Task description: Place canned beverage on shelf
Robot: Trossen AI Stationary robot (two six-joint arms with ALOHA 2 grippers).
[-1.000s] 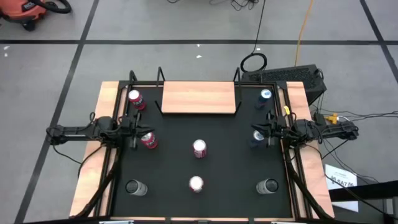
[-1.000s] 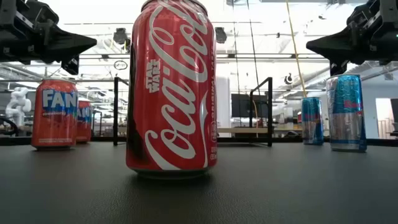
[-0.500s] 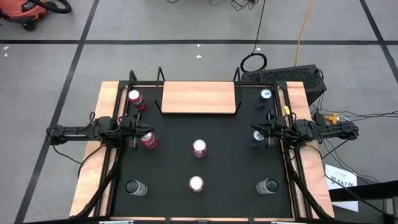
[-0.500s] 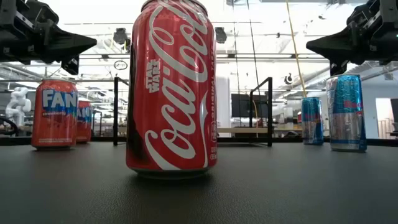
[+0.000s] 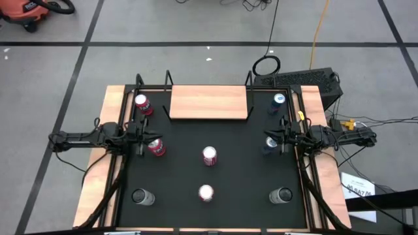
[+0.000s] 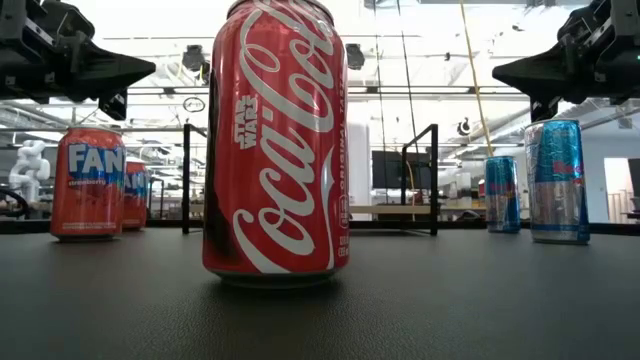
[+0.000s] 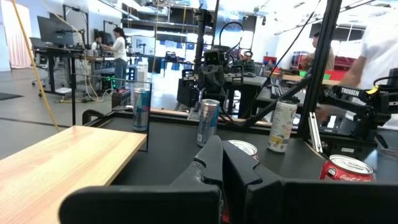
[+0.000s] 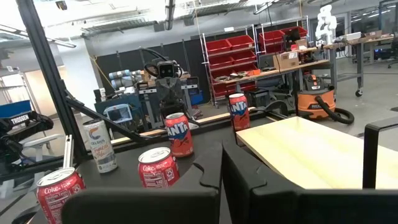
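Nothing has moved in the last second: both arms hold the same pose at the counter's (image 5: pixel 215 196) side edges, so the task has not started. The left end effector (image 5: pixel 142 139) is closed and empty, hovering just beside a red can (image 5: pixel 156 148); the right end effector (image 5: pixel 279 140) is likewise closed on nothing, near a blue can (image 5: pixel 270 145). The shelf (image 5: pixel 209 102) sits bare at the far edge, with cans standing on the counter around it. Either arm must open before any pickup.
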